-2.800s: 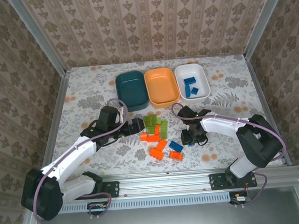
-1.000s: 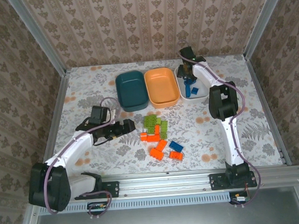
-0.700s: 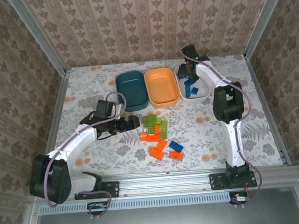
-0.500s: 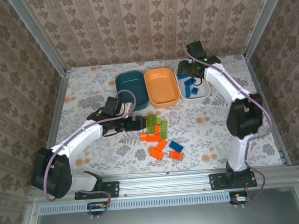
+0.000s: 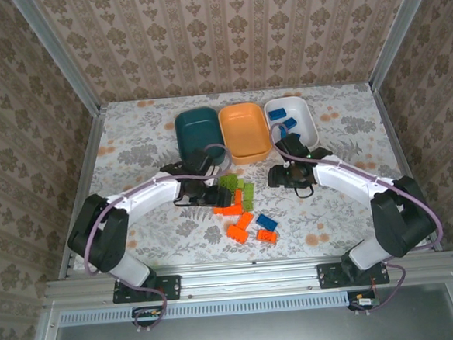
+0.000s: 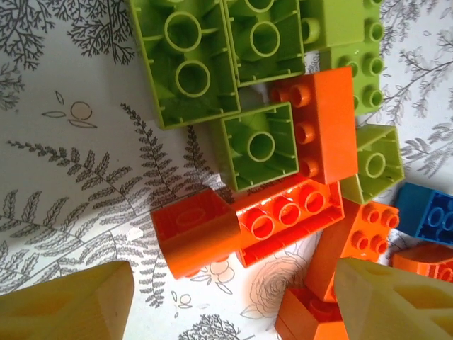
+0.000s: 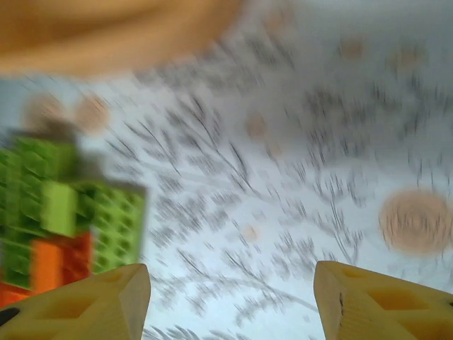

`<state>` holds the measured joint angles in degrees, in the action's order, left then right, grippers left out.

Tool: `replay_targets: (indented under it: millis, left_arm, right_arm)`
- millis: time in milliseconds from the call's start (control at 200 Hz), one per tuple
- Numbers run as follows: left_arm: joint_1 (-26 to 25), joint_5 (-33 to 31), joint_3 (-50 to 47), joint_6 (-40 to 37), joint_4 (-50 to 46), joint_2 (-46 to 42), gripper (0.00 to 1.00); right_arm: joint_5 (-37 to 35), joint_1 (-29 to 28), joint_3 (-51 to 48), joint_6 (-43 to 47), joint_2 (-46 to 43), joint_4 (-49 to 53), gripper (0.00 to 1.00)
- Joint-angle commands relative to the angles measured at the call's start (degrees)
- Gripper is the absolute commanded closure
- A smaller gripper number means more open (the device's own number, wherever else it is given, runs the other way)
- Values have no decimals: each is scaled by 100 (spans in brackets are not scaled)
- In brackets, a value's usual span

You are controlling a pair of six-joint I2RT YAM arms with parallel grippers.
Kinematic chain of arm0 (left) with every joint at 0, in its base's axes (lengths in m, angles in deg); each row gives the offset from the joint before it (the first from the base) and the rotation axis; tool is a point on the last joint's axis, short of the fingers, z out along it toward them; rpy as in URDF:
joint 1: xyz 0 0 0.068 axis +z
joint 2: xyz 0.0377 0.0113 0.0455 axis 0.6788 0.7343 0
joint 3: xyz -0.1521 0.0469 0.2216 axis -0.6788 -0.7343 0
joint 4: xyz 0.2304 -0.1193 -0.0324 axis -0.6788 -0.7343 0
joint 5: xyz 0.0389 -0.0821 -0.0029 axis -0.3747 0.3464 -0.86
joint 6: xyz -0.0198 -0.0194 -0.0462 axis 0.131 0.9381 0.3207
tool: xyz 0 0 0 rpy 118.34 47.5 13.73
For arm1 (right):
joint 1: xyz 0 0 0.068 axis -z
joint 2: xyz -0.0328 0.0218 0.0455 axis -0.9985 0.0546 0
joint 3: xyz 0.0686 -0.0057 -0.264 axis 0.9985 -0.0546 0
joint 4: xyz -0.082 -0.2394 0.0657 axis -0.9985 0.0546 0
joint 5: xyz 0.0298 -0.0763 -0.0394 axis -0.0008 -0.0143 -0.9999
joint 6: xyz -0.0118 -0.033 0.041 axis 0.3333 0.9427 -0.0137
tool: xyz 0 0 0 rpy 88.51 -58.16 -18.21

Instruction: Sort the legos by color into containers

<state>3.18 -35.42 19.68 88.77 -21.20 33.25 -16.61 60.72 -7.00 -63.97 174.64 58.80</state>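
Left gripper, over the crowded lego pile, could drag a green brick along if it closes on the orange brick just ahead, since the two lie tight together. Its jaws stand fairly wide, empty. Right gripper, beside the pile, is about half open, holding nothing. Beyond sit the teal bin, orange bin and white bin, blue bricks in the last.

The left arm has come down lower over the bench. Its pincer now sits at the left edge of the brick pile, jaws apart. The right arm has taken a blue brick off the bench into the white bin and come back. Its pincer now hangs empty, right of the pile.
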Motion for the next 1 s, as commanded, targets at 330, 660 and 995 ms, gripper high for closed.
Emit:
replay_targets:
  millis: [330,660,995]
  left_arm:
    - [-267,-471,440,49,-400,670,35]
    - [-275,-577,446,-9,-529,742,51]
    - [-247,-652,466,-61,-734,526,65]
  right_arm:
    - [115,-13,-213,-32,-414,-390,36]
    - [221,-13,-193,-54,-222,-511,36]
    - [255,-21,-138,-69,-457,-289,35]
